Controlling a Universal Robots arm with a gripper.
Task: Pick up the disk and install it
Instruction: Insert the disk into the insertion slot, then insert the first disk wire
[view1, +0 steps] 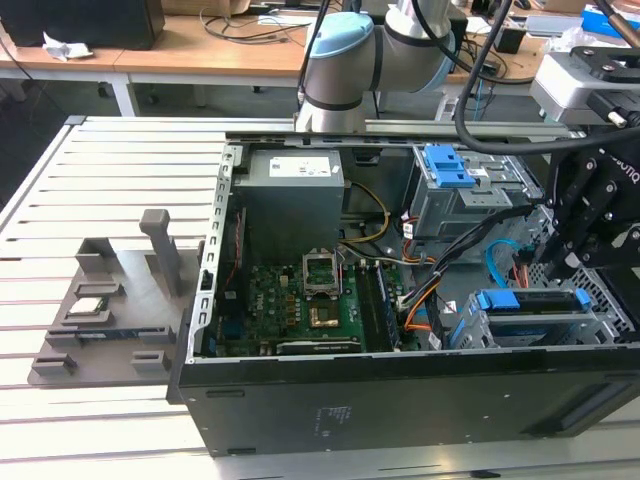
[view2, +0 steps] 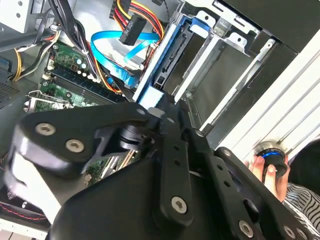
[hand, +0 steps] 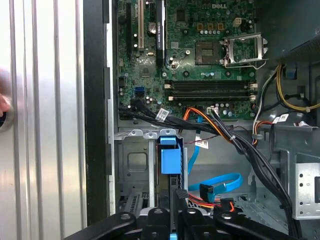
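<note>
The disk (view1: 530, 299), in its bright blue carrier, stands on edge in the metal drive cage (view1: 600, 320) at the front right of the open computer case. My gripper (view1: 553, 272) hangs directly over it, shut and empty, clear of the carrier's upper edge. In the first wrist view the blue carrier (hand: 169, 160) runs down into the bay slot, with my gripper (hand: 171, 220) in front of its lower part. In the second wrist view my gripper (view2: 157, 107) shows beside the carrier's pale blue end (view2: 150, 95). The drive's label is hidden.
A second blue carrier (view1: 447, 165) sits in the upper bay. Blue and orange cables (hand: 220, 182) lie beside the cage, next to the motherboard (view1: 310, 290). A grey fixture (view1: 90, 310) holding a small chip rests on the slatted table. A person's hand (view2: 267, 167) holds a round button.
</note>
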